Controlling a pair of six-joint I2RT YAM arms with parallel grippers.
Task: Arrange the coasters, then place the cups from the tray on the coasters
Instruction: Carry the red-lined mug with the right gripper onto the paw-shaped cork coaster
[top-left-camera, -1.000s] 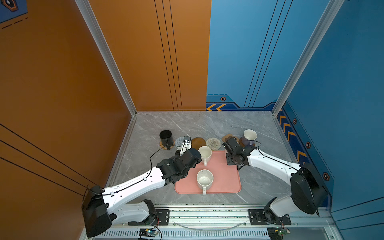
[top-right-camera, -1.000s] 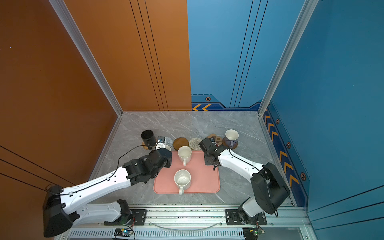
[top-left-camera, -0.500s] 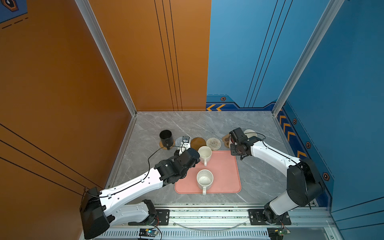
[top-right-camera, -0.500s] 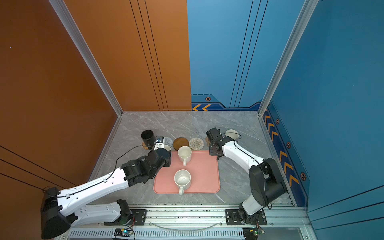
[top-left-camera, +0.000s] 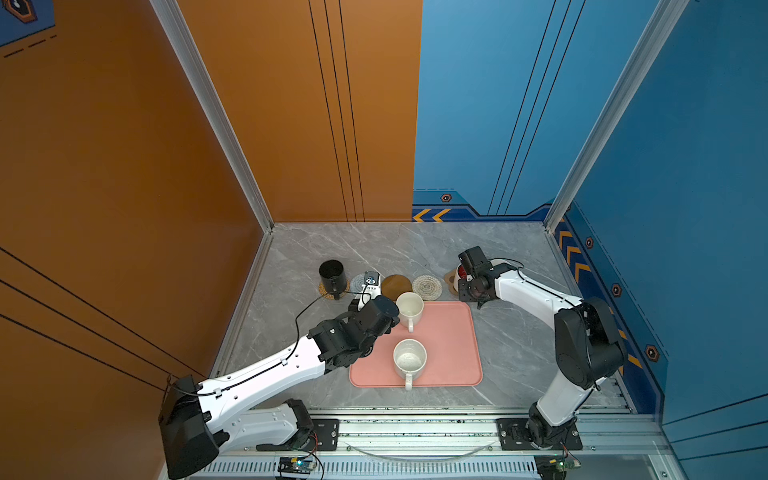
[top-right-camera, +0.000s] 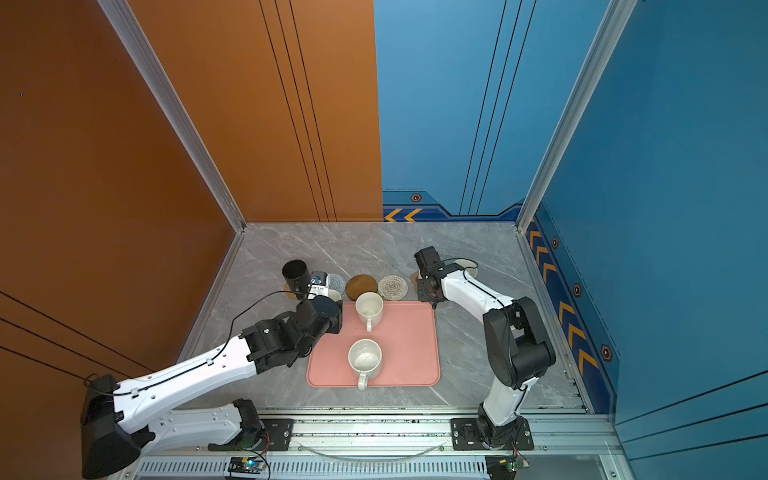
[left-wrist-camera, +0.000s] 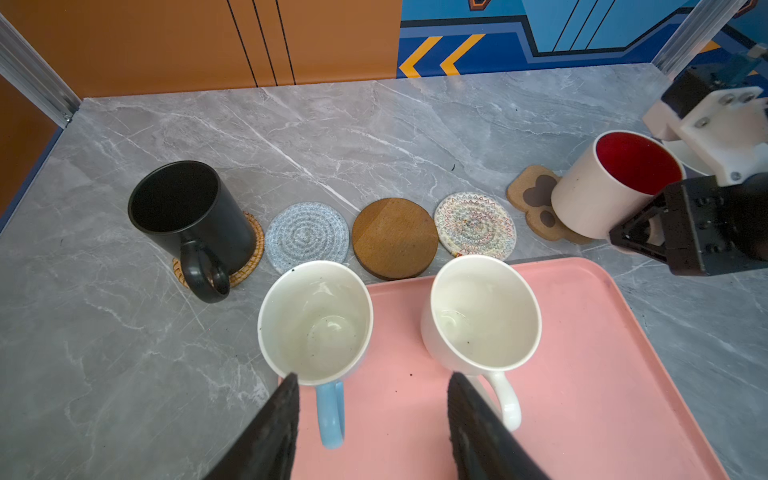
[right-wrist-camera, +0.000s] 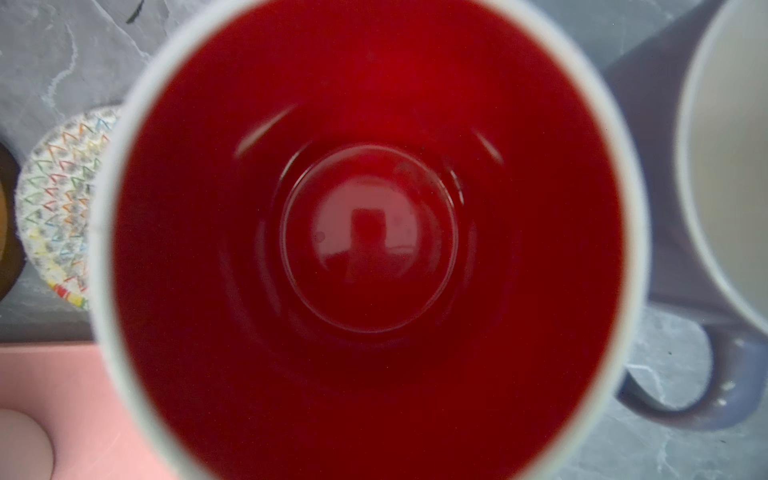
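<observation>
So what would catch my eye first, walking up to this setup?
Probably the pink tray in the middle, carrying a plain white mug and a speckled mug. Then the red-lined mug, held by the right hand at the paw-print coaster, just beyond the tray's far right corner.

The table is seen from high overhead in both top views, nearly alike. The coasters and tray are taken low and close from the left wrist; a red-lined cup, shared with that view, is looked straight into from the right wrist.
</observation>
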